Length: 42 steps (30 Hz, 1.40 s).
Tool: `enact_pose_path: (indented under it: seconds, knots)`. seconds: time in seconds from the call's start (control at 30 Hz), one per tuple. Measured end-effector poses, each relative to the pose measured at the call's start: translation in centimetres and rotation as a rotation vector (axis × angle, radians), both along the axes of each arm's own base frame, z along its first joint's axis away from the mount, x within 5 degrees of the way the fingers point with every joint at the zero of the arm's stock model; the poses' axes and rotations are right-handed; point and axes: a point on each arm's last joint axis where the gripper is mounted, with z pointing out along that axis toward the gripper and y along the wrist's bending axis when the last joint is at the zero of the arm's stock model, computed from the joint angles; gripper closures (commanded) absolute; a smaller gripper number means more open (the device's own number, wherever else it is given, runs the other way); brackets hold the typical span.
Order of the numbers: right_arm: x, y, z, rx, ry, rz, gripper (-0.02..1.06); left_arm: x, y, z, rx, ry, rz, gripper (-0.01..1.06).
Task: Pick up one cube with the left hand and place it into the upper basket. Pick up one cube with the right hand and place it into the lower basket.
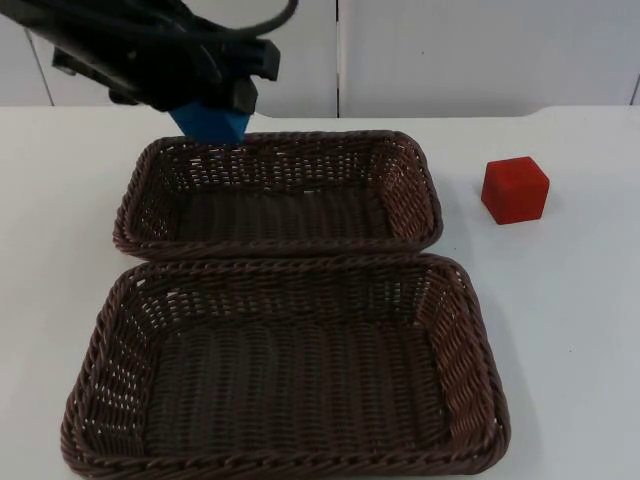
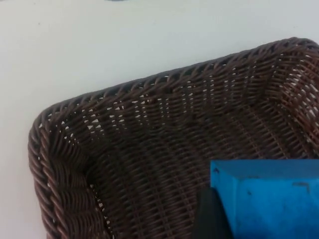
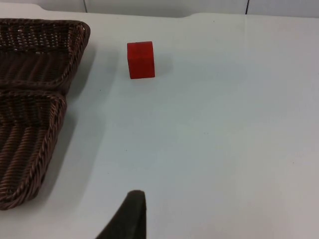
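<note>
The left gripper (image 1: 215, 118), fingers closed on a blue cube (image 1: 210, 123), hangs over the upper basket (image 1: 420, 170), ready to drop it. The red cube (image 1: 515, 189) sits on the worktop (image 1: 580, 300) beside that basket, awaiting the right arm, whose finger spread cannot be judged.

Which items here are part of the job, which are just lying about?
In the job: blue cube held in left gripper above upper basket; lower basket; red cube on table.
Lying about: nothing; bare white table, grey wall.
</note>
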Motion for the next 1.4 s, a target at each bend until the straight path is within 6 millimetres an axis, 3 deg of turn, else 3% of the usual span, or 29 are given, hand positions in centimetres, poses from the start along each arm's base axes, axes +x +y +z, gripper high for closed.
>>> enact_pose_path:
  seconds: [0.23,0.57,0.9,1.27,1.4]
  knots:
    - [0.0,0.0,0.0,0.0,0.0,0.0,-0.01,1.0,-0.3,-2.4,0.014,0.032,0.006,1.05]
    - [0.0,0.0,0.0,0.0,0.0,0.0,-0.01,4.7,-1.9,-5.8,0.061,0.105,-0.037,1.05]
    - [0.0,0.0,0.0,0.002,0.0,-0.001,-0.01,7.1,-2.8,-8.6,0.084,0.134,-0.059,1.05]
    - [0.0,0.0,0.0,0.002,0.0,-0.001,-0.01,7.5,-3.0,-11.9,0.119,0.194,-0.079,1.05]
    - [0.0,0.0,0.0,0.002,0.0,-0.001,-0.01,7.5,-3.0,-12.0,0.121,0.195,-0.081,1.02]
